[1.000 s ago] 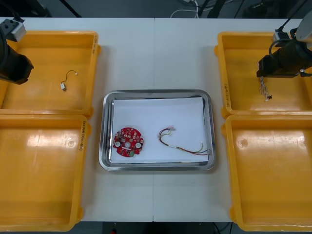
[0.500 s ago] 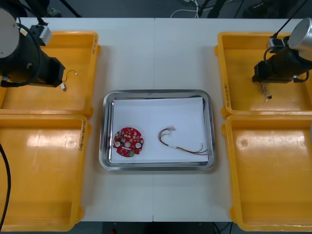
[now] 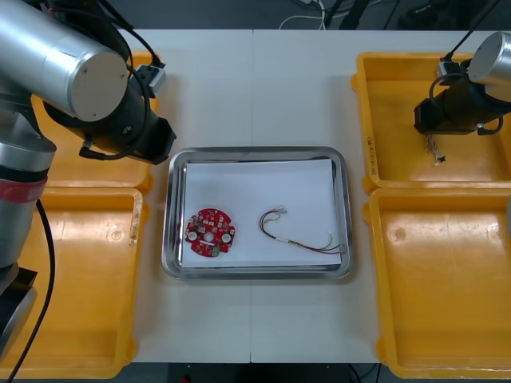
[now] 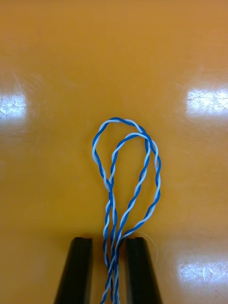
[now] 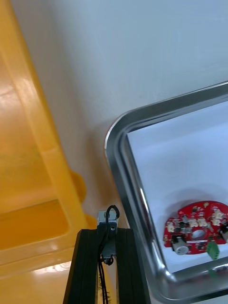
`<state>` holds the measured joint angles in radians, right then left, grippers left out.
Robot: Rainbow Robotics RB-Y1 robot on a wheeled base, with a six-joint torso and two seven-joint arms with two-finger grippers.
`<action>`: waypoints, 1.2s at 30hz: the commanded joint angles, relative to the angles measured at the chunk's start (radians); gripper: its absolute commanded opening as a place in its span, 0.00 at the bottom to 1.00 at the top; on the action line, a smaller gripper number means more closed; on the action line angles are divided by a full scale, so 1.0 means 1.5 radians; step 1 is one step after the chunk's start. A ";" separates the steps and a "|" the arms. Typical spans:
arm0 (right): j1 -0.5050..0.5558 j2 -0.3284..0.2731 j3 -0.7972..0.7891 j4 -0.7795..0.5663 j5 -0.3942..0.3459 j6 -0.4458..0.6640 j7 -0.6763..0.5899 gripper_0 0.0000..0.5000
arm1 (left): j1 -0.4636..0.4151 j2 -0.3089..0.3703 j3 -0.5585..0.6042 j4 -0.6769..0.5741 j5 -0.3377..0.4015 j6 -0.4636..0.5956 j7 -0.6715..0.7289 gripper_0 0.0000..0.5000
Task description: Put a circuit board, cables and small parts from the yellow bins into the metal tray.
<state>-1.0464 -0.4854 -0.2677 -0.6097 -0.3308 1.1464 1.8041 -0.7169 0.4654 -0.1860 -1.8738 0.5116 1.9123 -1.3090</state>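
Cable held on the left, gripper closing on another on the right

Circuit board [image 3: 210, 232] and red and yellow cable [image 3: 299, 235] lie in the metal tray [image 3: 170, 239] at frame centre. My left fingers [image 5: 88, 270] pinch a black cable [image 5: 107, 222] beside the tray's upper-left corner. Upper right, my right fingers [image 4: 78, 275] are closing on a twisted blue and white cable [image 4: 110, 190] above a yellow bin [image 3: 399, 88].

The shiny metal tray [image 3: 257, 151]'s far half lies bare. 2 obstacles occupy its near half: a round red circuit board [image 3: 211, 233] and a red-and-yellow cable [image 3: 303, 245].
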 commanded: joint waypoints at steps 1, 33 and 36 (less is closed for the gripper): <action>-0.002 0.003 0.013 -0.008 -0.010 -0.007 0.009 0.12 | -0.031 -0.018 -0.048 -0.001 0.007 0.005 0.110 0.00; -0.003 -0.008 0.010 -0.152 0.020 0.163 0.033 0.00 | -0.053 -0.038 -0.207 0.146 0.004 -0.160 0.138 0.00; -0.003 -0.009 0.008 -0.183 0.025 0.200 0.032 0.00 | -0.053 -0.038 -0.211 0.152 0.004 -0.167 0.139 0.00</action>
<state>-1.0459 -0.4854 -0.2675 -0.8152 -0.3070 1.4089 1.8265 -0.7423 0.4252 -0.4876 -1.6452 0.5143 1.6804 -1.1299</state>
